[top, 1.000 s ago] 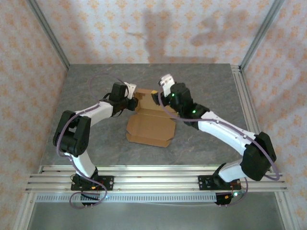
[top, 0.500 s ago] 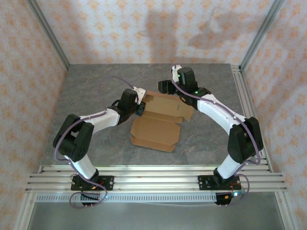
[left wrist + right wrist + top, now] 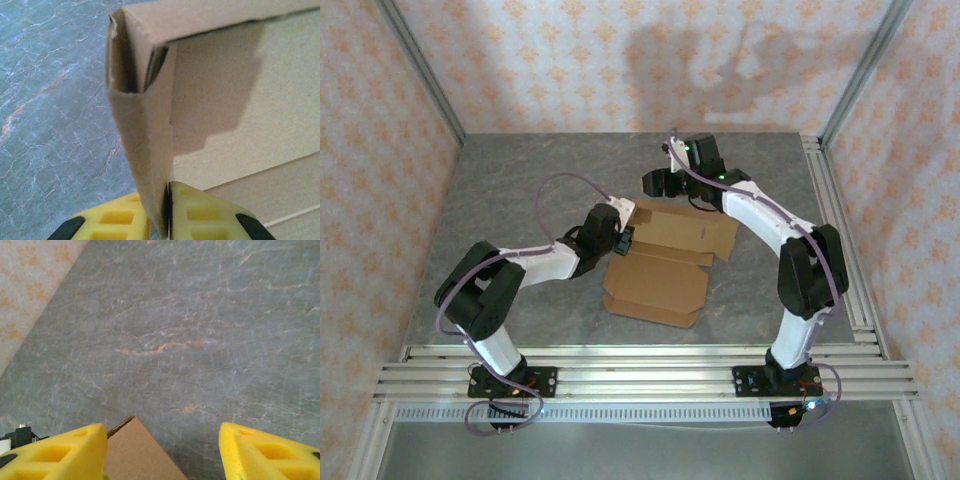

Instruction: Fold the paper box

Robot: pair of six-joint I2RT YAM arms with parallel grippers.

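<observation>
One side of the paper box (image 3: 660, 285) stands up, clenched in the left claw (image 3: 161, 215); right claw (image 3: 172, 450) released, most folds seemingly left

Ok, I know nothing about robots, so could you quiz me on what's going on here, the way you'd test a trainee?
1. True or false: the left gripper is pinching an upright flap of the paper box.
2. Pick one. The right gripper is: A) shut on the box, B) open and gripping nothing, C) shut on a cable.
3. In a few words: what does the box rest on?

Key
1. True: its yellow fingers are closed on the cardboard flap.
2. B: its fingers stand wide apart over the box's far corner.
3. The grey, stone-patterned table.
</observation>
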